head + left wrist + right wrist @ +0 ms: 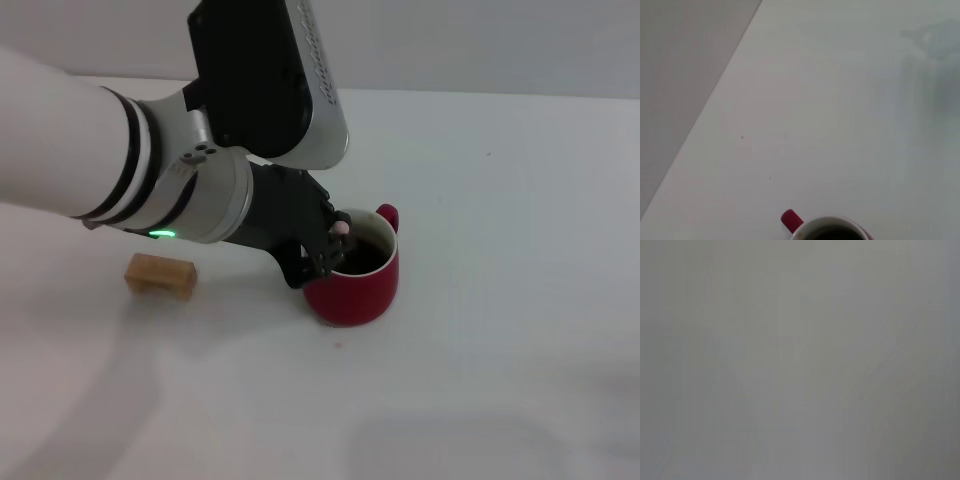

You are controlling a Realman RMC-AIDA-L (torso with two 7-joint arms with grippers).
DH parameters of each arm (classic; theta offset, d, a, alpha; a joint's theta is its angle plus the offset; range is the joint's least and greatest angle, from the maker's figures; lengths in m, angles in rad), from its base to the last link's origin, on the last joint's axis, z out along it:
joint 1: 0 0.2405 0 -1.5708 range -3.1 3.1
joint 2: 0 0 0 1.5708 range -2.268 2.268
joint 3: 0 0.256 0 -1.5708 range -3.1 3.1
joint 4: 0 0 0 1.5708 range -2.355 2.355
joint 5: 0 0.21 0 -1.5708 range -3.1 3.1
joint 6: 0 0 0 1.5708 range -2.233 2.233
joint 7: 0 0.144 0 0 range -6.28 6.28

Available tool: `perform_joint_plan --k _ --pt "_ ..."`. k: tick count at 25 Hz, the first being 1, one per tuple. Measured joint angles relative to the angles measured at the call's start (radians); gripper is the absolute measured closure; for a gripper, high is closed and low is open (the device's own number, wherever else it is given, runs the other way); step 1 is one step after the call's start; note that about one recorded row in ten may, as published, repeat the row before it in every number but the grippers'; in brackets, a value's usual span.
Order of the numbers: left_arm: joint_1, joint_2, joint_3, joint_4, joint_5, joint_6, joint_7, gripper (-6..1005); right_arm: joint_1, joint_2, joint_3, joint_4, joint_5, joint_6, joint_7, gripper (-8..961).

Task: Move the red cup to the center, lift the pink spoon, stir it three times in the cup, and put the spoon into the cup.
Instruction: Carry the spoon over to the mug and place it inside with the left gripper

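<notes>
The red cup (352, 280) stands upright mid-tabletop, handle toward the far edge. The left gripper (330, 245) sits at its near-left rim, clamped on the pink spoon (341, 228), whose tip alone shows. 1 wooden block (160, 275) lies left.

Dark-red cup (352, 285), white inside; black claw (328, 245); tan block (160, 275).
</notes>
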Motion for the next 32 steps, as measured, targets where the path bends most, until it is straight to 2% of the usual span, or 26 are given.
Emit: perform_joint_plan --k 6,13,32 --pt "0.046 0.003 -0.007 -0.066 0.008 -0.017 -0.014 850 0.009 0.000 -0.006 0.000 0.000 0.000 0.000 954" --pt "0.063 0.003 -0.011 -0.077 0.036 -0.019 -0.021 853 0.013 0.000 -0.006 0.000 0.000 0.000 0.000 954" --pt "-0.014 -0.001 0.018 0.023 0.020 0.080 -0.024 855 -0.011 0.000 -0.017 0.000 0.000 0.000 0.000 954"
